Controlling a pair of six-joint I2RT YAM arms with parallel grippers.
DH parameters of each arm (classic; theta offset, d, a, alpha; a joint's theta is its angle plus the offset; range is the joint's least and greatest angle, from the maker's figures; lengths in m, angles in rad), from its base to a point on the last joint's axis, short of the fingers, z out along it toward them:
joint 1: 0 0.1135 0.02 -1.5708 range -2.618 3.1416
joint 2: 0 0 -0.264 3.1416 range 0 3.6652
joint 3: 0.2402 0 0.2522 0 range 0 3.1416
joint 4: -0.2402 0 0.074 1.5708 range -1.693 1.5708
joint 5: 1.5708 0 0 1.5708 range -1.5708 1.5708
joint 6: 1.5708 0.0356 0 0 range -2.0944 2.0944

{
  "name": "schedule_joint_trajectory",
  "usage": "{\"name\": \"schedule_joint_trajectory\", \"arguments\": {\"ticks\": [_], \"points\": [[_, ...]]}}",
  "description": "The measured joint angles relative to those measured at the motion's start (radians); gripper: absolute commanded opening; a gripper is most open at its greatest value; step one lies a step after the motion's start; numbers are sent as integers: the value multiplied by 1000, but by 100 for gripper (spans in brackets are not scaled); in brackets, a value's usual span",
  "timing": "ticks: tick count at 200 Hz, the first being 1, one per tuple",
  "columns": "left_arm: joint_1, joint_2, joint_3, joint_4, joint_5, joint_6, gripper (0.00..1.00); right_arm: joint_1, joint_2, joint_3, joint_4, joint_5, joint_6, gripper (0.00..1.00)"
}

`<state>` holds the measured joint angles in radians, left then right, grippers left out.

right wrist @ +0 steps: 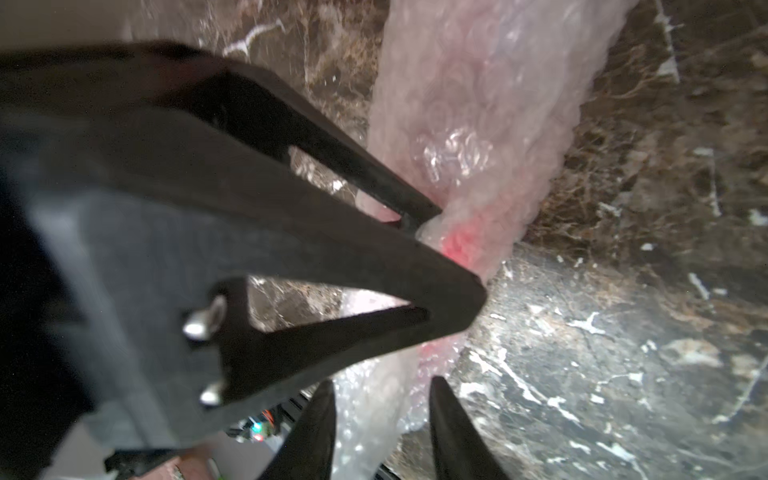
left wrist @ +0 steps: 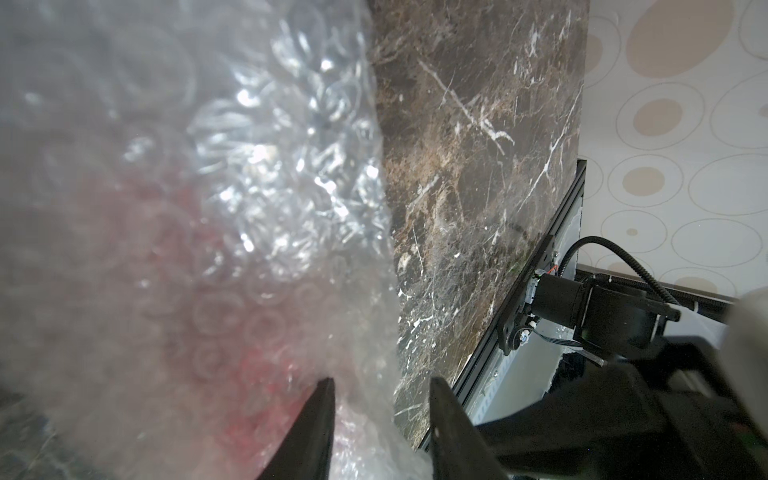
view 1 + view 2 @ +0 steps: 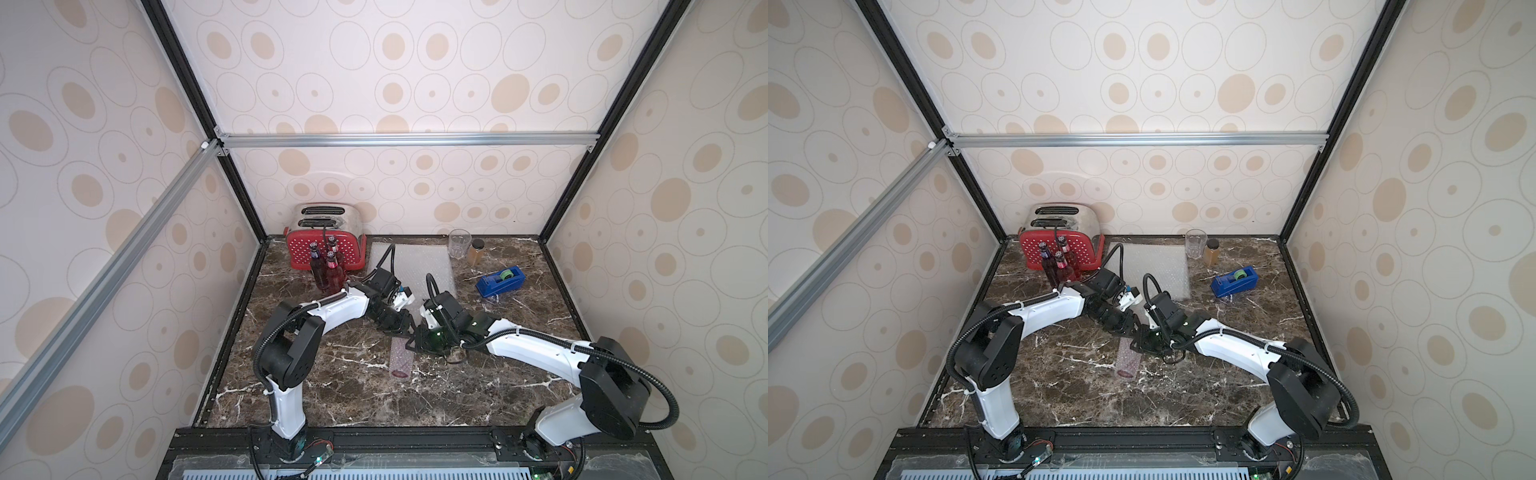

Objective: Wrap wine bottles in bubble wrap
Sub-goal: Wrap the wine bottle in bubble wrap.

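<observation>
Left claw [image 2: 382, 384]: jaws part-way apart, astride the far end of the roll [image 3: 401, 362]. One finger [image 2: 320, 428] is on the wrap [image 2: 249, 187] and a gap shows at the other, so we read no clamp.
Right claw [image 1: 380, 382]: jaws also apart, with the wrap's loose tail between them. One finger touches it, and we see no pinch.
Roll: red bottle inside wrap, lying flat on the table [image 3: 478, 395] near the middle front. Its base points toward the arm mounts and both claws are at its neck end.
Spares: three bottles [image 3: 326, 266] upright by the toaster [image 3: 324, 232]; a flat sheet [image 3: 415, 259] lies behind the arms.
Handling: we judge the glass core rigid, fragile and of modest weight. The wrap is soft, springy and slick, and likely to unroll if released. The roll is round, so it can roll away.
Hold: we'd grip the body mid-length, across its width, firmly enough to compress the bubbles. The neck end is mostly loose wrap and would slip.
</observation>
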<state>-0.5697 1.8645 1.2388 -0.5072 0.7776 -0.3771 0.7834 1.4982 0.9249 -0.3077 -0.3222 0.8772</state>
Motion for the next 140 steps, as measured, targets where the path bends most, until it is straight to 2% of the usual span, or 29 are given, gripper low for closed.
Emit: {"name": "schedule_joint_trajectory", "arguments": {"ticks": [29,63,140], "points": [[0,0,0,0,1,0,39,0,24,-42,14,-5,-1,17],[0,-3,0,0,1,0,42,0,53,-71,37,-16,1,7],[3,-44,-24,-2,-41,0,46,0,125,-61,128,-71,14,10]]}}
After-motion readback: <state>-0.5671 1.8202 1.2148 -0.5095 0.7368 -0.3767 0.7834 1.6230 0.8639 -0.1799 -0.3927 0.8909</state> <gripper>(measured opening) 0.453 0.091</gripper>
